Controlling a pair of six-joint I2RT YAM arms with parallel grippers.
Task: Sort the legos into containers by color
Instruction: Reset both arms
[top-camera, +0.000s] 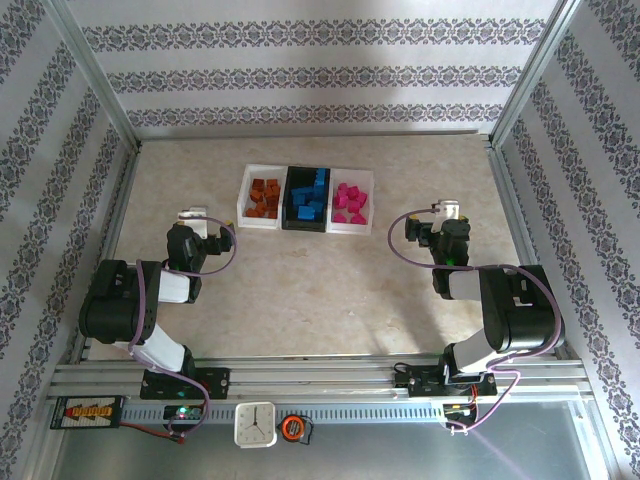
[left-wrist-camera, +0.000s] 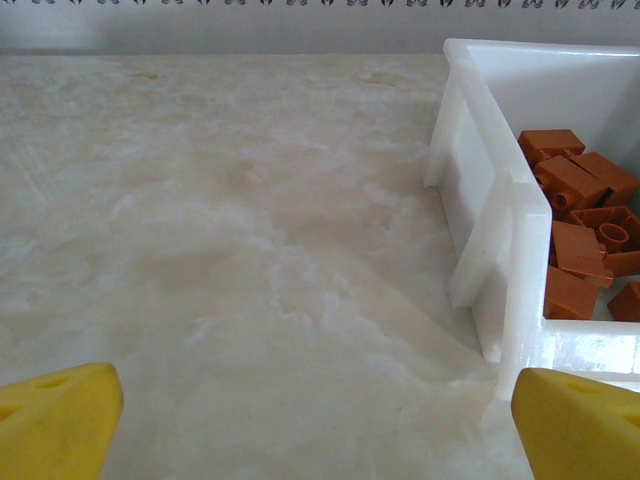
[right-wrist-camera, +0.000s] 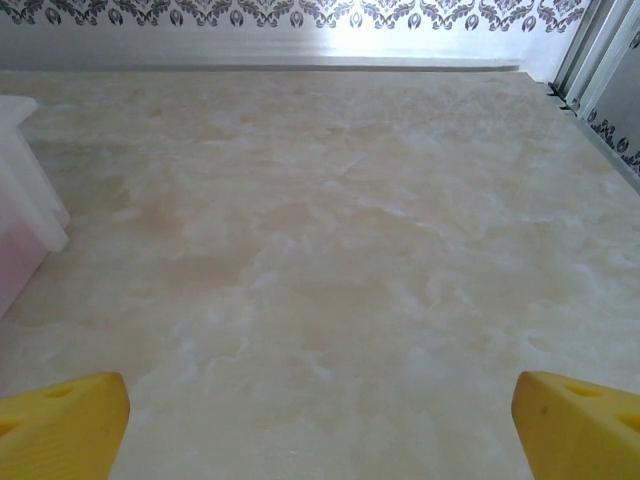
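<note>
Three containers (top-camera: 306, 170) stand in a row at the far middle of your table (top-camera: 330, 290), long sides running away from the arms: orange-brown legos (top-camera: 264, 197) in the left white bin (top-camera: 245, 198), blue legos (top-camera: 308, 197) in the black bin (top-camera: 287, 205), pink legos (top-camera: 350, 202) in the right white bin (top-camera: 371, 200). Your left wrist view shows the orange-brown ones (left-wrist-camera: 575, 185) jumbled at every angle, which the top view blurs. Your left gripper (left-wrist-camera: 318, 420) and right gripper (right-wrist-camera: 320, 420) both have their fingers wide apart, holding nothing.

Three bins: one left white bin (top-camera: 258, 225), one black bin (top-camera: 304, 226), one right white bin (top-camera: 350, 229). Three piles, too jumbled to count: orange-brown legos (top-camera: 264, 197), blue legos (top-camera: 309, 196), pink legos (top-camera: 351, 202). One clock (top-camera: 255, 424).
</note>
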